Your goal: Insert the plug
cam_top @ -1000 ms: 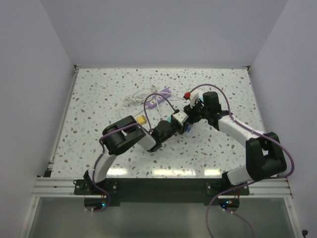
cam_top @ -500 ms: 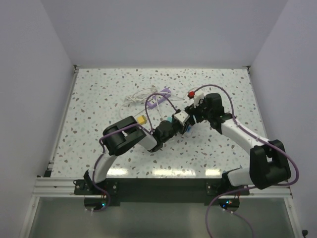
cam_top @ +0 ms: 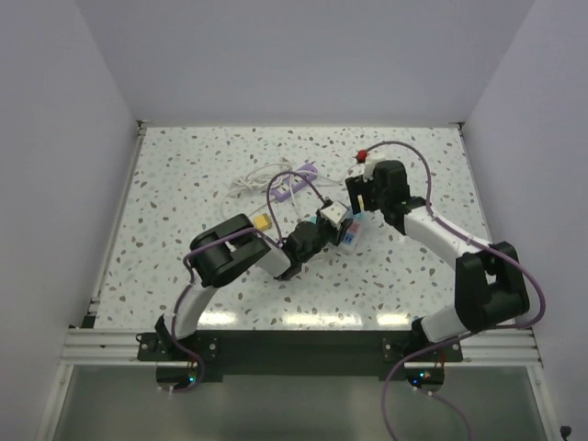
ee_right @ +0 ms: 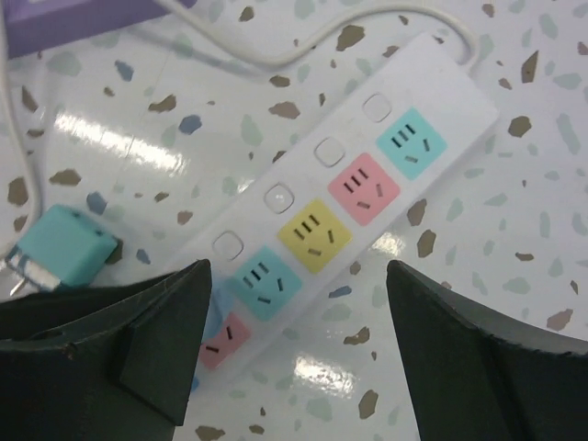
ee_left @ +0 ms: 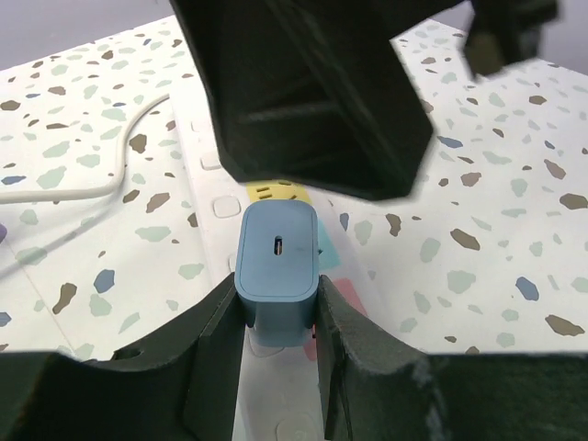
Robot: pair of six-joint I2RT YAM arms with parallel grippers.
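Plug (ee_left: 277, 262), blue and blocky, sat clamped between the fingers of the left gripper (ee_left: 280, 312), port facing the wrist camera, directly over the white power strip (ee_right: 367, 175) beside its yellow socket (ee_left: 276, 194); whether its prongs were seated could not be told. The right gripper (ee_right: 299, 335) hung above the strip, jaws spread wide, gripping nothing.

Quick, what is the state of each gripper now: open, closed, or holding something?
Left gripper: closed on the blue plug.
Right gripper: open, holding nothing, above the power strip.
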